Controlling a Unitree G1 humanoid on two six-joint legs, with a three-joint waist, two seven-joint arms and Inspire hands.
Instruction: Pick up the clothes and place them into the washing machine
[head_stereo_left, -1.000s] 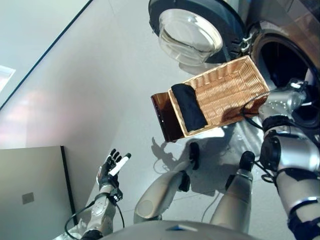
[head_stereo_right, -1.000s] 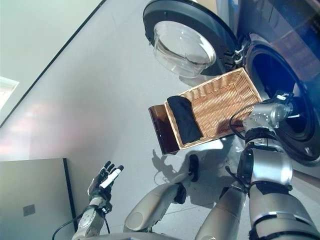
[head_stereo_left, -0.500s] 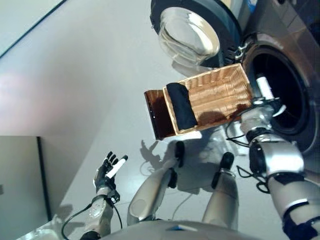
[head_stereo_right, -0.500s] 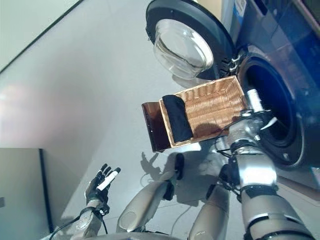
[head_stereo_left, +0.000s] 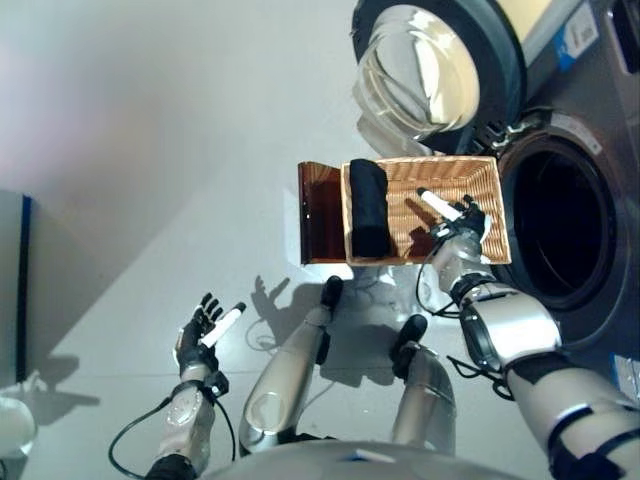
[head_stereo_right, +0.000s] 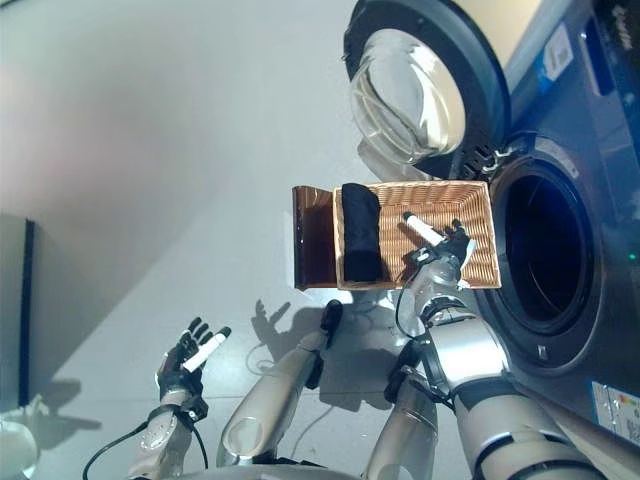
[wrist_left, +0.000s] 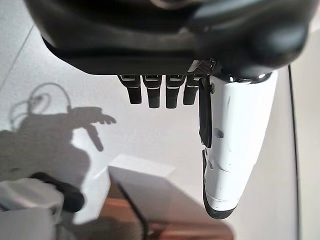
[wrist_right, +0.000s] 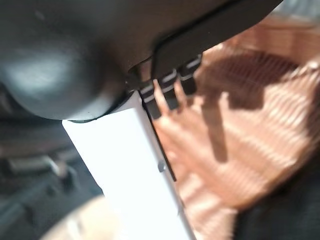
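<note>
A folded black garment (head_stereo_left: 369, 209) lies at the left end of the shallow wicker basket (head_stereo_left: 470, 178), which rests on a low dark brown box (head_stereo_left: 320, 213). The washing machine's dark drum opening (head_stereo_left: 557, 222) stands right of the basket, its round glass door (head_stereo_left: 432, 62) swung open behind. My right hand (head_stereo_left: 459, 217) is open and empty, held over the basket's right half, right of the garment; the right wrist view shows wicker weave (wrist_right: 260, 125) past its white thumb (wrist_right: 135, 165). My left hand (head_stereo_left: 205, 328) is open and empty over the floor at lower left.
Grey floor (head_stereo_left: 150, 150) stretches left of the box. A pale panel (head_stereo_left: 8, 260) stands at the far left edge, with a white object (head_stereo_left: 12, 425) on the floor below it. The machine's front (head_stereo_left: 600, 80) fills the right side.
The camera has turned, shifting the whole picture. My right hand has moved from the basket's right end by the drum opening to over the basket's inside. The left hand stays open.
</note>
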